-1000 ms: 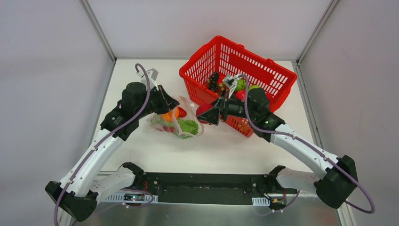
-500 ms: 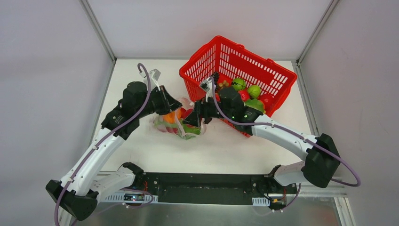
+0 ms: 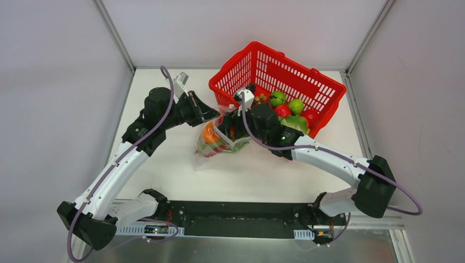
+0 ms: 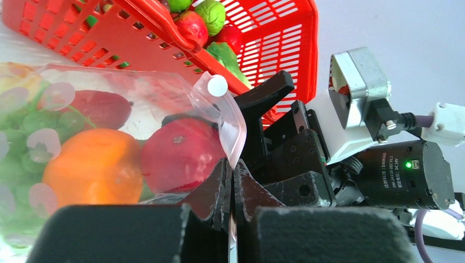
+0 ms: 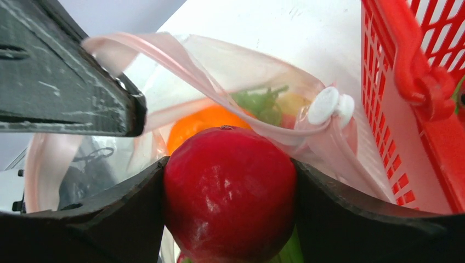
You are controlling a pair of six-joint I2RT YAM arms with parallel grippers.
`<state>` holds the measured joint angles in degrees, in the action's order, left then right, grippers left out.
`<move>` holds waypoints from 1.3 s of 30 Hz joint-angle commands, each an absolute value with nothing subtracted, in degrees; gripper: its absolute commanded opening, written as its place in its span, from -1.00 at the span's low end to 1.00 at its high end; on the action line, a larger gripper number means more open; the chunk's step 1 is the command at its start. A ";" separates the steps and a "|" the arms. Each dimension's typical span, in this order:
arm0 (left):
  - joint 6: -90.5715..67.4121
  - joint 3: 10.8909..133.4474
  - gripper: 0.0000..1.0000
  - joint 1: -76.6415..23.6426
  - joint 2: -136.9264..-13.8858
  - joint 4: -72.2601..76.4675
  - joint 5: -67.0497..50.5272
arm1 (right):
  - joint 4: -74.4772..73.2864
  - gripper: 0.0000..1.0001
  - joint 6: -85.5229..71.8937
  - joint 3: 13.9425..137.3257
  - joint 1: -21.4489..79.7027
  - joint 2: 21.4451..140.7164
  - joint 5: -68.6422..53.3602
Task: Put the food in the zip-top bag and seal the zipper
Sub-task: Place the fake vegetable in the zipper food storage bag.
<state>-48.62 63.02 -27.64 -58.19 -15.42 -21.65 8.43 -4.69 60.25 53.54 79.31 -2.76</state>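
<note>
Pinches the bag [image 3: 211, 143] by its mouth edge with the left end effector [image 4: 230, 181], fingers pressed together on the plastic, just left of the red basket [image 3: 307, 82]. Grips a round red fruit [image 5: 230, 192] between the spread fingers of the right end effector [image 5: 230, 200], at the bag's open mouth beside the basket's near-left wall. Shows an orange piece [image 4: 90, 164] and green leaves [image 4: 22, 131] inside the bag. Leaves the zipper [image 5: 181, 60] unsealed, with its white slider [image 5: 323, 104] on the basket side.

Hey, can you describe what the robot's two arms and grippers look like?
Both the left arm and right arm have white links, black joint housings and a purple cable looping alongside. The left gripper and right gripper have black wedge-shaped fingers. The right wrist's black motor shows a green light and small white lettering.
</note>
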 commanded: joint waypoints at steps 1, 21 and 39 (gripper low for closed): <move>-52.56 65.56 -1.00 -27.42 -56.84 -6.79 -24.69 | 10.67 0.48 -1.70 64.49 54.30 78.49 1.51; -44.76 63.64 -1.00 -27.33 -50.62 -17.38 -8.13 | 6.06 0.59 -5.10 65.58 54.16 66.49 -8.20; -44.52 62.64 -1.00 -27.33 -51.21 -16.21 -10.29 | 8.02 0.57 -8.27 63.69 53.59 61.76 -7.27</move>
